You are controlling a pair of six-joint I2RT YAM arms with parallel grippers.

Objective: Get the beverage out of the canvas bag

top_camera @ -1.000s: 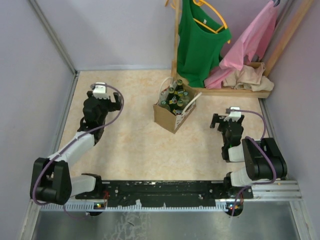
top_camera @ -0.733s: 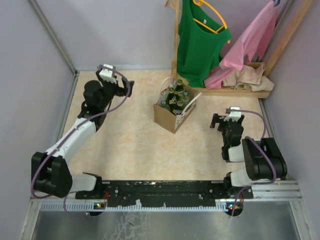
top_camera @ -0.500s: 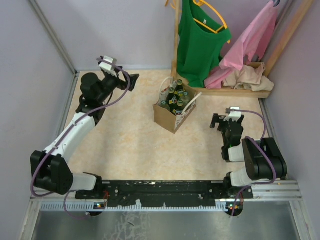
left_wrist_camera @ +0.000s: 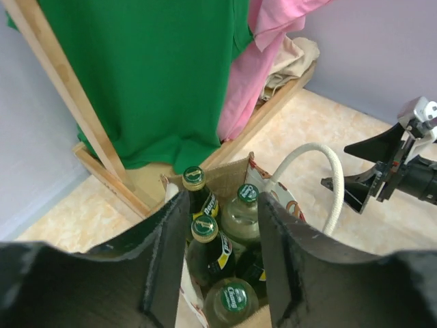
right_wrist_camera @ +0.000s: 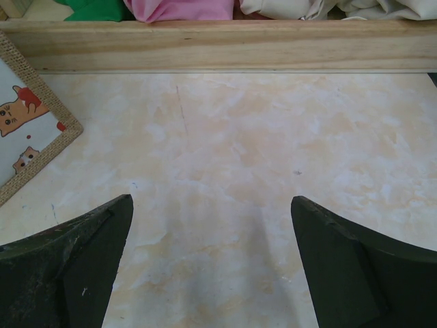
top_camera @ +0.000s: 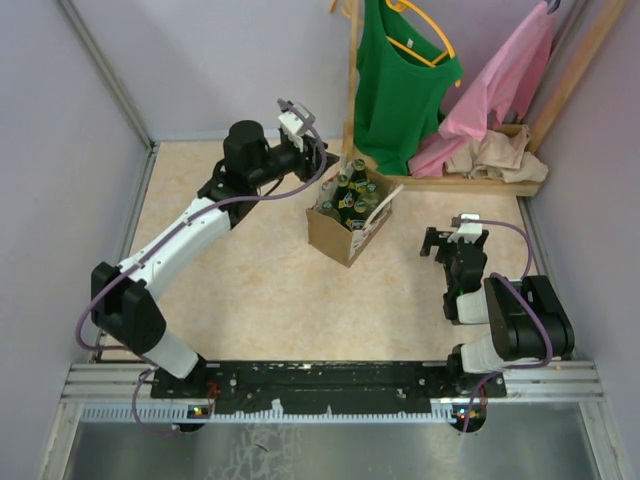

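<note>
The canvas bag [top_camera: 333,237] stands upright mid-table, tan with white loop handles [left_wrist_camera: 322,166] and a printed rim. Several green-capped beverage bottles [top_camera: 346,197] stand packed inside it. In the left wrist view a dark bottle [left_wrist_camera: 205,232], a clear one [left_wrist_camera: 246,205] and a Chang-capped one [left_wrist_camera: 234,299] show between my fingers. My left gripper [top_camera: 318,156] hovers just above the bag's far-left corner, its jaws apart and holding nothing [left_wrist_camera: 222,205]. My right gripper [top_camera: 441,244] rests low to the right of the bag, open wide and empty [right_wrist_camera: 212,225]. The bag's cat-print corner [right_wrist_camera: 27,137] shows at its left.
A wooden clothes rack stands right behind the bag, with a green shirt [top_camera: 400,80] and a pink shirt [top_camera: 500,80] on hangers. Beige cloth [top_camera: 495,155] lies on its base board [right_wrist_camera: 218,44]. Lilac walls close in the left, back and right.
My left arm has swung from the left of the table up and across to the bag, and its jaws have narrowed. The right arm and the bag have not moved.
</note>
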